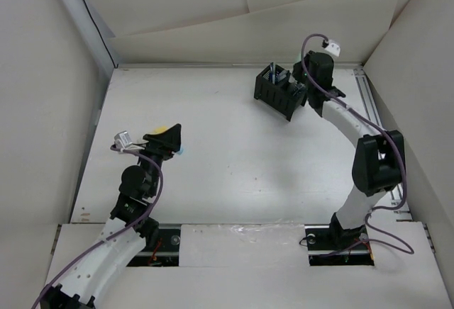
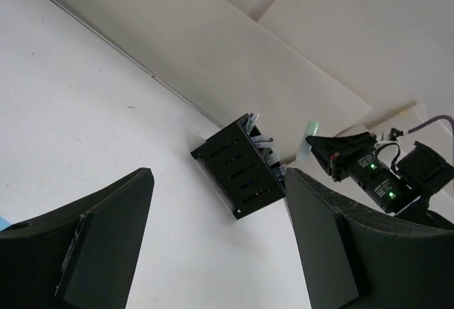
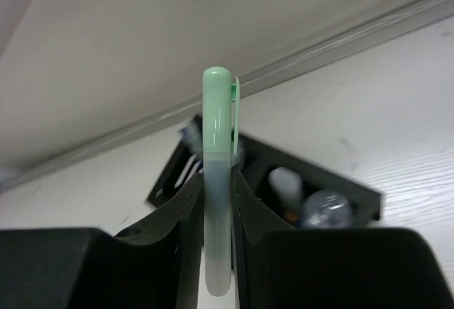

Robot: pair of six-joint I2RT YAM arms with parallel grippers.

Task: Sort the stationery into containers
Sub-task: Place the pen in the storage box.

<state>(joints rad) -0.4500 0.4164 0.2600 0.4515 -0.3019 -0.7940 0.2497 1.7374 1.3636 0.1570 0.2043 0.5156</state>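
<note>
The black slotted organiser (image 1: 278,91) stands at the back of the table, just right of centre, with pens and markers in its compartments. My right gripper (image 1: 303,88) hovers at its right side. In the right wrist view this gripper (image 3: 218,178) is shut on a pale marker with a light-green cap (image 3: 218,110), held upright above the organiser (image 3: 340,185). A grey marker with an orange end (image 3: 286,185) stands inside. My left gripper (image 1: 169,139) is open and empty at the left, over a pale yellow marker (image 1: 162,128) and a light-blue marker (image 1: 184,152). In the left wrist view, the organiser (image 2: 237,174) shows between the open fingers (image 2: 106,238).
White cardboard walls enclose the table on the left, back and right. A metal rail (image 1: 370,103) runs along the right edge. The right arm (image 1: 376,164) arches over the right side of the table.
</note>
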